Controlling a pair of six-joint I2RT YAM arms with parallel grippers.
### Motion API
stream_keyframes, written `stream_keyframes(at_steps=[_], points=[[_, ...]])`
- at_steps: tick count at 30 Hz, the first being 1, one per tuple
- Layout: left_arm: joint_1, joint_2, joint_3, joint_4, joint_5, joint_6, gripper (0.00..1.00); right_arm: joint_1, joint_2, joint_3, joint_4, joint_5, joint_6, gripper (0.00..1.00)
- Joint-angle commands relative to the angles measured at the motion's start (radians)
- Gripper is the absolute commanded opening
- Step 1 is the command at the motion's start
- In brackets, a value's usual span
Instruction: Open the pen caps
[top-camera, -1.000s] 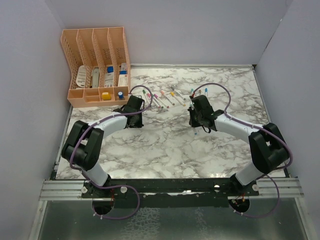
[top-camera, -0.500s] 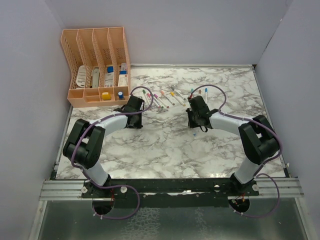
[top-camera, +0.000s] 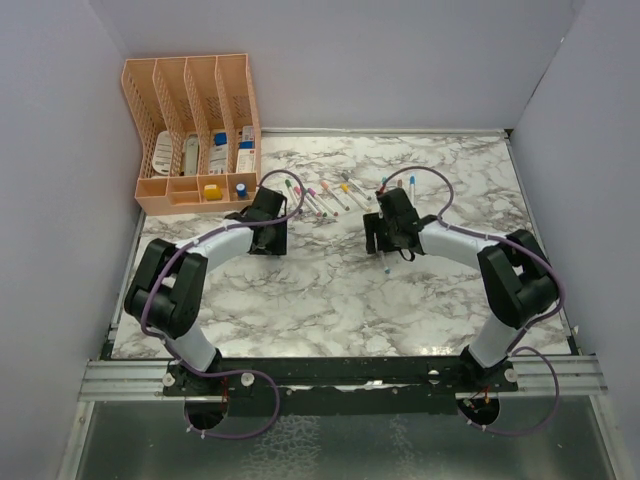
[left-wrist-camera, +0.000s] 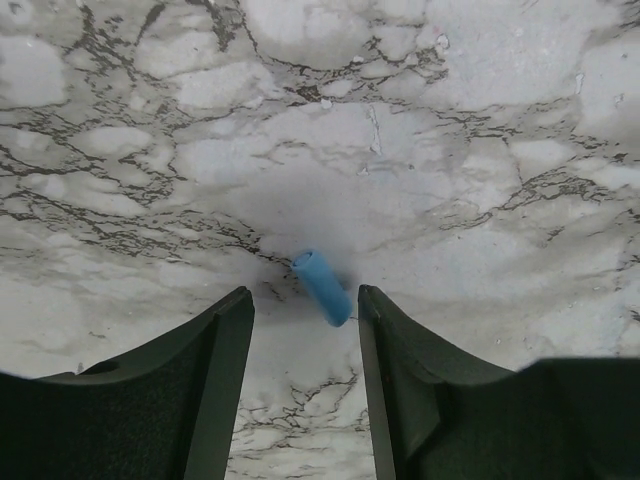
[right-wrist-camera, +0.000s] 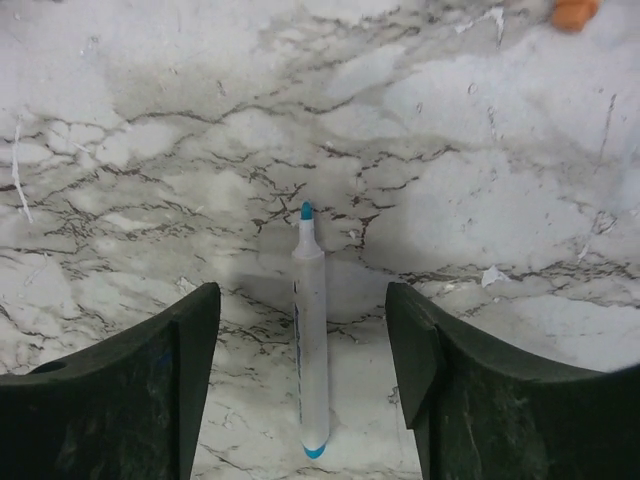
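Note:
A stubby blue pen cap (left-wrist-camera: 323, 288) lies loose on the marble, just ahead of the fingertips of my open left gripper (left-wrist-camera: 303, 305). My right gripper (right-wrist-camera: 300, 300) is open too. An uncapped white pen (right-wrist-camera: 310, 350) with a blue tip lies flat between its fingers, touching neither. Seen from above, the left gripper (top-camera: 268, 237) and right gripper (top-camera: 378, 240) hover low over the middle of the table, and the released pen (top-camera: 384, 262) pokes out below the right one. Several more pens (top-camera: 325, 195) lie in a loose row behind them.
A peach organiser (top-camera: 195, 130) with yellow and blue blocks stands at the back left corner. An orange cap (right-wrist-camera: 574, 12) lies at the top right of the right wrist view. A few pens (top-camera: 400, 183) lie behind the right gripper. White walls enclose the table.
Both grippers have gone from shut to open. The blue cap and the uncapped pen now lie on the marble. The right gripper has shifted a little to the left.

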Motion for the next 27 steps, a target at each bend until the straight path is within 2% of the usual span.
stream_keyframes(at_steps=[1,4,6,11,13,19,27], points=[[0.01,-0.085,0.082,-0.057,-0.018,0.006,0.52,-0.03,-0.041,0.102,-0.029,0.017,-0.009,0.72],[0.01,-0.13,0.144,-0.086,-0.02,0.013,0.57,-0.08,-0.046,0.183,-0.055,0.015,-0.034,0.82],[0.011,-0.155,0.18,-0.101,-0.02,0.016,0.62,-0.123,-0.02,0.26,-0.09,0.015,-0.053,0.84],[0.011,-0.233,0.196,-0.066,0.004,0.018,0.9,-0.233,0.135,0.457,-0.203,0.003,-0.081,0.88],[0.011,-0.263,0.184,-0.03,0.024,0.019,0.98,-0.269,0.197,0.528,-0.224,-0.01,-0.086,0.89],[0.011,-0.3,0.137,0.079,0.064,0.008,0.99,-0.299,0.389,0.74,-0.295,0.038,-0.105,0.87],[0.011,-0.303,0.051,0.222,0.105,-0.036,0.96,-0.339,0.461,0.779,-0.271,0.031,-0.092,0.76]])
